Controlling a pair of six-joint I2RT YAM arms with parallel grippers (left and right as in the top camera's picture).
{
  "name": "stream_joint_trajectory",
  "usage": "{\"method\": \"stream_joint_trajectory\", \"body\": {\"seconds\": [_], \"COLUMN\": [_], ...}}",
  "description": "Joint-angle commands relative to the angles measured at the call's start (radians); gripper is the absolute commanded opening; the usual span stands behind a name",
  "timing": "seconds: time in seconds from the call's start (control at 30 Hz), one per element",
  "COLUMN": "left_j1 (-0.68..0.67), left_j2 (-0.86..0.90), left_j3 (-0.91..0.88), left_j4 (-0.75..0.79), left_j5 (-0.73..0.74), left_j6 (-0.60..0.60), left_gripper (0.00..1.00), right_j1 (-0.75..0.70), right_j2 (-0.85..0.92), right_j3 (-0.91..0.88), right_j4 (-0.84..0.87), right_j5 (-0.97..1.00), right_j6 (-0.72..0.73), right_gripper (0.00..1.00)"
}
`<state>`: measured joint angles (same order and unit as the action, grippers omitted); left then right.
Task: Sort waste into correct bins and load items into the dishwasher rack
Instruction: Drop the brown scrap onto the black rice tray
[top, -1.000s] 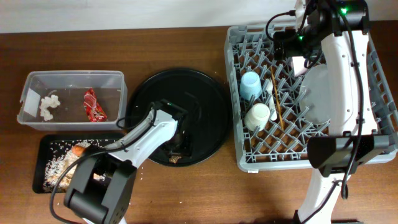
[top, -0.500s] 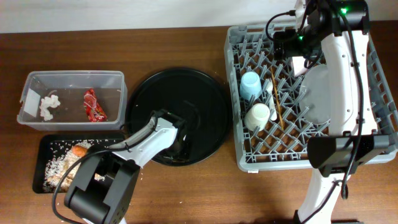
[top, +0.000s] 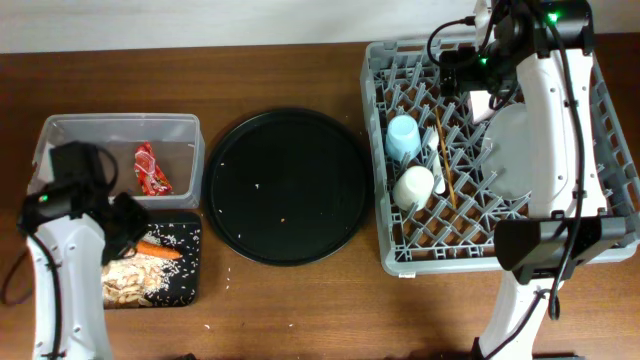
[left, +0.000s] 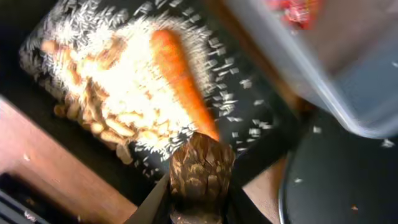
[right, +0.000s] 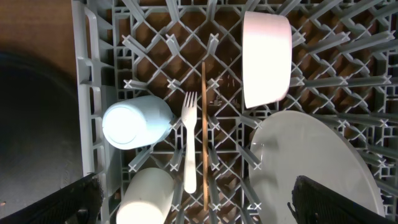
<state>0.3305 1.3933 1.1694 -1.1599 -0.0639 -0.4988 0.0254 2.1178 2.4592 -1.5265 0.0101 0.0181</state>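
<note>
In the left wrist view my left gripper (left: 198, 200) is shut on a small brown lump (left: 202, 169), held above the near edge of the shallow black tray (left: 264, 127). In that tray lie an orange carrot (left: 180, 78) and rice-like scraps (left: 121, 81). Overhead, the left gripper (top: 125, 222) hovers over the same tray (top: 190, 285), beside the clear tub (top: 175, 135) that holds the red wrapper (top: 152, 168). My right gripper (right: 199, 208) stands open above the grey rack (right: 87, 81), which holds a blue cup (right: 137, 121), cream cup (right: 146, 196), white fork (right: 189, 143), chopstick (right: 204, 130), bowl (right: 266, 59) and plate (right: 311, 168).
The large round black tray (top: 285, 187) lies between the bins and the rack (top: 390, 255), with only a few crumbs on it. The left arm covers the tub's left half. Bare brown table runs along the front edge.
My left arm swung from the round black tray leftward to the shallow black tray. Its jaws closed on the brown lump, which has left the round tray. The right arm stayed still.
</note>
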Motion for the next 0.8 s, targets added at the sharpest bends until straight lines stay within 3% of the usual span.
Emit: {"method": "stream_joint_trajectory", "body": {"seconds": [0.0, 0.03, 0.17, 0.2, 0.23, 0.3, 0.37, 0.4, 0.47, 0.57, 0.63, 0.77], "left_j1": [0.171, 0.216, 0.264, 0.264, 0.264, 0.264, 0.247, 0.22, 0.059, -0.145, -0.215, -0.228], "left_j2": [-0.008, -0.008, -0.008, -0.008, -0.008, -0.01, -0.028, -0.033, -0.032, -0.031, -0.031, -0.031], "left_j3": [-0.195, -0.271, -0.333, -0.333, -0.333, -0.3, -0.171, -0.111, 0.029, 0.056, 0.056, 0.056], "left_j4": [0.133, 0.211, 0.296, 0.3, 0.3, 0.288, 0.258, 0.224, 0.182, 0.333, 0.417, 0.425], "left_j5": [0.016, 0.017, 0.028, 0.036, 0.054, 0.072, 0.306, 0.337, 0.333, 0.24, 0.24, 0.24], "left_j6": [-0.1, -0.101, -0.101, -0.101, -0.1, -0.097, 0.066, 0.091, 0.155, 0.156, 0.157, 0.156], "left_gripper": [0.13, 0.13, 0.35, 0.87, 0.98, 0.98, 0.99, 0.99, 0.99, 0.99, 0.99, 0.99], "right_j1": [-0.006, -0.006, -0.006, -0.006, -0.006, -0.006, -0.006, -0.006, -0.006, -0.006, -0.006, -0.006], "right_j2": [-0.013, -0.013, -0.013, -0.013, -0.013, -0.013, -0.013, -0.013, -0.013, -0.013, -0.013, -0.013], "right_j3": [0.013, 0.013, 0.013, 0.013, 0.013, 0.013, 0.013, 0.013, 0.013, 0.013, 0.013, 0.013], "right_j4": [0.0, 0.0, 0.0, 0.0, 0.0, 0.0, 0.0, 0.0, 0.0, 0.0, 0.0, 0.0], "right_j5": [-0.002, -0.002, -0.002, -0.002, -0.002, -0.002, -0.002, -0.002, -0.002, -0.002, -0.002, -0.002], "right_j6": [-0.002, -0.002, -0.002, -0.002, -0.002, -0.002, -0.002, -0.002, -0.002, -0.002, -0.002, -0.002], "right_gripper": [0.99, 0.99, 0.99, 0.99, 0.99, 0.99, 0.99, 0.99, 0.99, 0.99, 0.99, 0.99]}}
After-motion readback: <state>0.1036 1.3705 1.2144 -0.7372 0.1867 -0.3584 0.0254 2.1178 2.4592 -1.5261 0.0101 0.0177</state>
